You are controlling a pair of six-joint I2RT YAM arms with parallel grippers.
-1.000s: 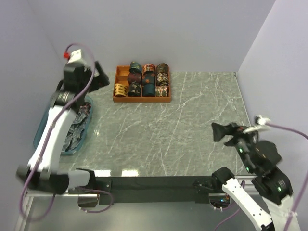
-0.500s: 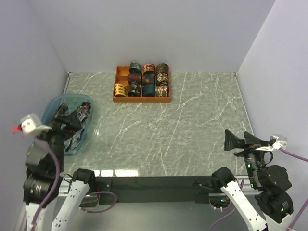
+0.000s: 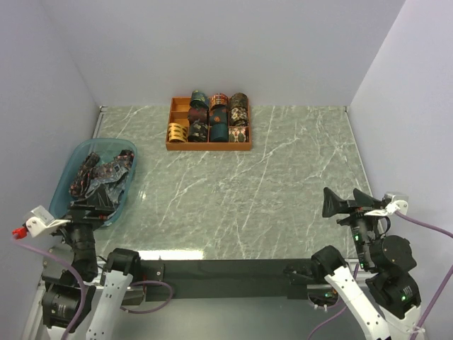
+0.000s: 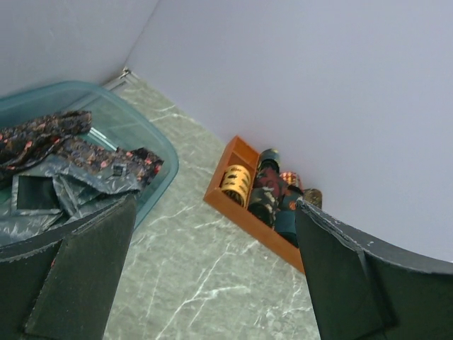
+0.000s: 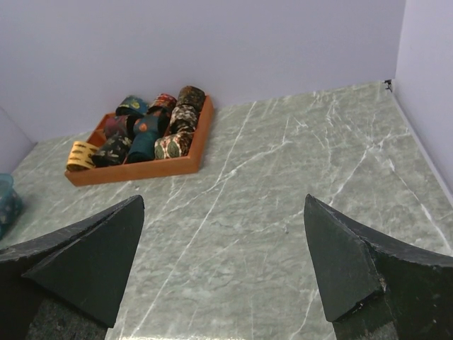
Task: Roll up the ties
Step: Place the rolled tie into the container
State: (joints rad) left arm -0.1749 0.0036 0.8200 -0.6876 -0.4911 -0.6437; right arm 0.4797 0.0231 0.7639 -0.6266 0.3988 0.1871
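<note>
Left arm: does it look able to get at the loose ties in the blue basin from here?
Probably yes. The left gripper hangs open at the near rim of the basin, and the loose ties lie uncovered inside, nothing between.

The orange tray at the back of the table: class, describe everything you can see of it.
The orange tray is a shallow rectangular box, its material unclear, split by low dividers into compartments. It lies flat on the grey-green marbled table, against the back wall, left of centre. Most compartments hold rolled ties, among them a gold roll at its near left corner. The back left compartments look empty. Only the table, the back wall and the rolls touch it.
</note>
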